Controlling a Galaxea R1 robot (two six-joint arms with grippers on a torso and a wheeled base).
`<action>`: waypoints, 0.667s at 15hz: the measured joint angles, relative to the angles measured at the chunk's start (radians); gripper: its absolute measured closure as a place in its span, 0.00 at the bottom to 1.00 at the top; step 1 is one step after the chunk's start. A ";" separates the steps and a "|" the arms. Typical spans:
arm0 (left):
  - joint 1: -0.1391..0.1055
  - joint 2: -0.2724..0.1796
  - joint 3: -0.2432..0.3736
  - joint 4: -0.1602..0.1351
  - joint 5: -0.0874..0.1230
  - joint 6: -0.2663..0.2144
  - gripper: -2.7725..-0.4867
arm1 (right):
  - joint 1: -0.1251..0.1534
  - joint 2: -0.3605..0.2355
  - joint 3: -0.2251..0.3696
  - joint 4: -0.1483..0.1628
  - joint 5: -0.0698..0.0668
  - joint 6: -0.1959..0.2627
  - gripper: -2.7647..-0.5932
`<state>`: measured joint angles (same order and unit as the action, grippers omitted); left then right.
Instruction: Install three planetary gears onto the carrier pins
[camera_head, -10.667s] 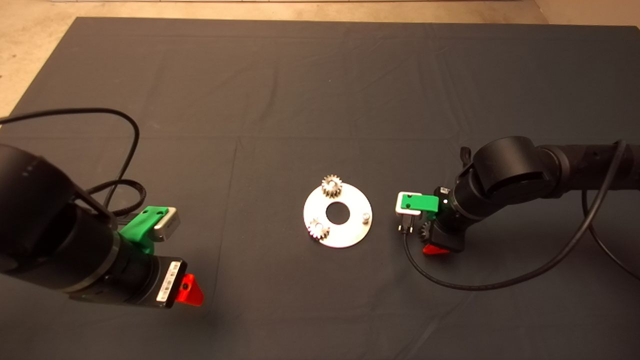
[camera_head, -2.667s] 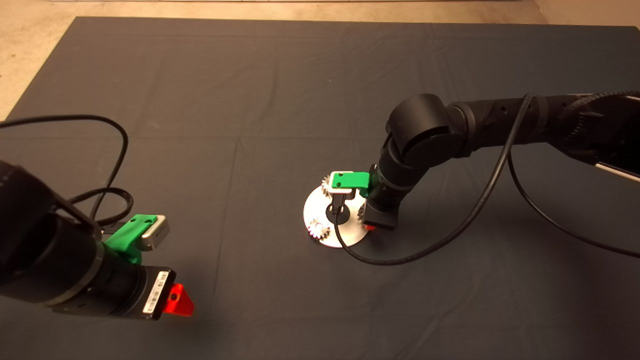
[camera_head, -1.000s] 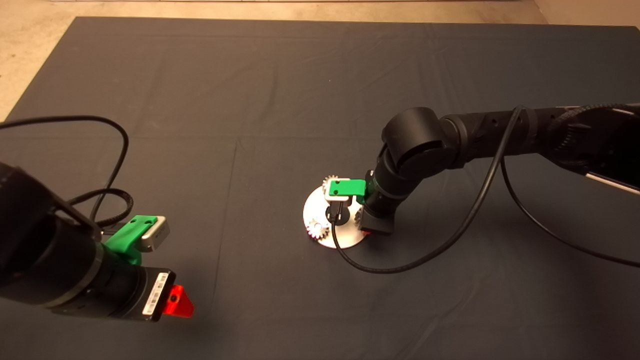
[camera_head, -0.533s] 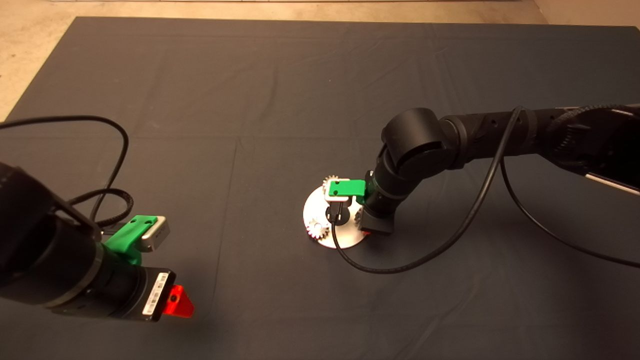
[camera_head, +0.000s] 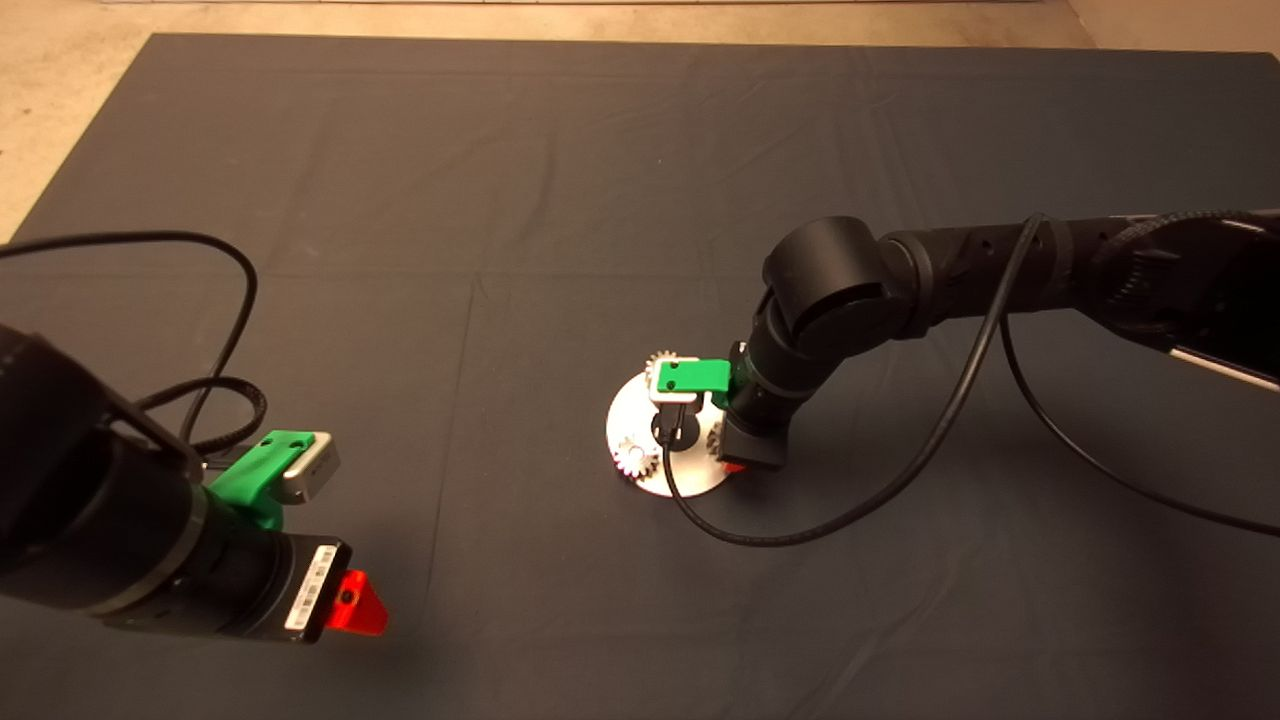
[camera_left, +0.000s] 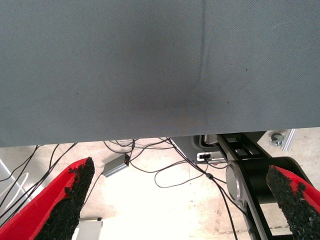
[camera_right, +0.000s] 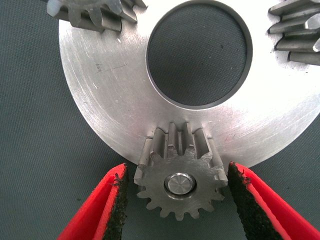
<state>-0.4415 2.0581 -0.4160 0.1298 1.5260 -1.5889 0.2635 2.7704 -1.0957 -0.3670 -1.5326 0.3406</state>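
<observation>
The shiny round disc lies mid-mat, with a planetary gear on each of its carrier pins. One gear sits behind the disc's central hole, another at its front left. The third gear sits flat on the disc, and its pin's top shows in the bore. My right gripper straddles this gear, open, with a thin gap between each pad and the teeth. From above, the right gripper covers the disc's right edge. My left gripper waits open at the lower left.
The right arm's black cable loops over the mat just in front of the disc. The left arm's cables curl at the left. Beyond the mat's edge, the left wrist view shows floor with wires.
Since the oldest frame, the right arm carried the third gear from the mat right of the disc onto the bare pin. Over the last second nothing visibly moved.
</observation>
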 joint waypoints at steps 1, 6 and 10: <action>0.000 0.000 0.000 0.000 0.000 0.000 0.13 | 0.000 0.000 0.000 0.000 0.000 0.000 0.60; 0.000 0.000 0.000 0.000 0.000 0.000 0.13 | 0.004 -0.014 0.039 0.000 0.002 0.000 0.47; 0.000 0.000 0.000 0.000 0.000 0.000 0.13 | 0.021 -0.066 0.125 0.000 0.004 0.004 0.40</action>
<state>-0.4415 2.0585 -0.4160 0.1298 1.5255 -1.5889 0.2848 2.7042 -0.9712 -0.3674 -1.5289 0.3449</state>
